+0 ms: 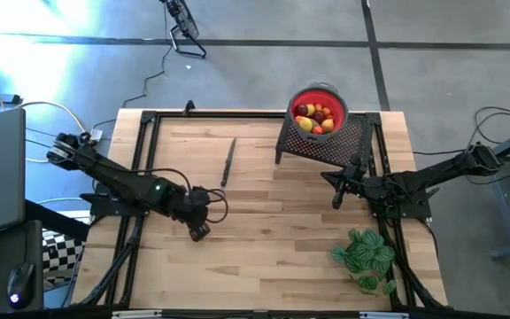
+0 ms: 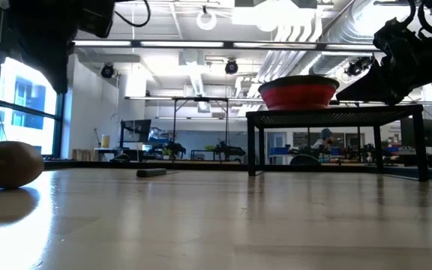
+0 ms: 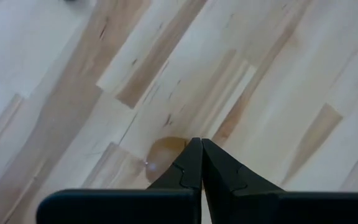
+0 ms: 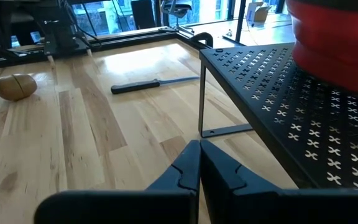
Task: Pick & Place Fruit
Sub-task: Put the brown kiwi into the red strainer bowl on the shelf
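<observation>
Overhead looks straight down; low camera skims level across the table [image 2: 223,225]; wrists peer forward

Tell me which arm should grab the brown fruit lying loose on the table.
Left, probably. The left gripper hangs right over the brown fruit, fingers shut. The right gripper waits beside the black rack, across the table.
</observation>
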You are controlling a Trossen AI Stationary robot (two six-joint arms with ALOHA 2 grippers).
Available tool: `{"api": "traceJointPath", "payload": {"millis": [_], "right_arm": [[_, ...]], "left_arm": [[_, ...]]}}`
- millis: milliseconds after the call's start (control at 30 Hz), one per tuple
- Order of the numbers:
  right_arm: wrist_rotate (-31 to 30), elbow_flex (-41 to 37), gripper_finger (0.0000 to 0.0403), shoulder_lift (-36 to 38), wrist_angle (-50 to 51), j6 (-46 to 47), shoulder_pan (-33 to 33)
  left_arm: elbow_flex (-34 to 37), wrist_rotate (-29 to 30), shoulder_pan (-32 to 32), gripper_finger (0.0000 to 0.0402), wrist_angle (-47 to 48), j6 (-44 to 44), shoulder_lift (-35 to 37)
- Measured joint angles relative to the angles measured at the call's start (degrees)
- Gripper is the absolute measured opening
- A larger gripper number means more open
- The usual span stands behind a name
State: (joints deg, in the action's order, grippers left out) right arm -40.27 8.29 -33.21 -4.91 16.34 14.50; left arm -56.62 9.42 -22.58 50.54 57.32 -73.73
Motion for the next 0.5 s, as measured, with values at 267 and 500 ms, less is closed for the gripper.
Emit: {"api": "traceJointPath", "payload": {"millis": [267,500], "right_arm": [[-0.01,0.00,0.0002,0.00,0.02,0.18,0.00],[-0.01,0.00,0.0002,0.00,0.02,0.37,0.00]], "left_arm": [[-4.88,9.31,-0.31,0.0000,-4.41,1.16,0.00],[-16.69,14.36,-0.34,0.0000,-1.21,0.55,-1.02]]}}
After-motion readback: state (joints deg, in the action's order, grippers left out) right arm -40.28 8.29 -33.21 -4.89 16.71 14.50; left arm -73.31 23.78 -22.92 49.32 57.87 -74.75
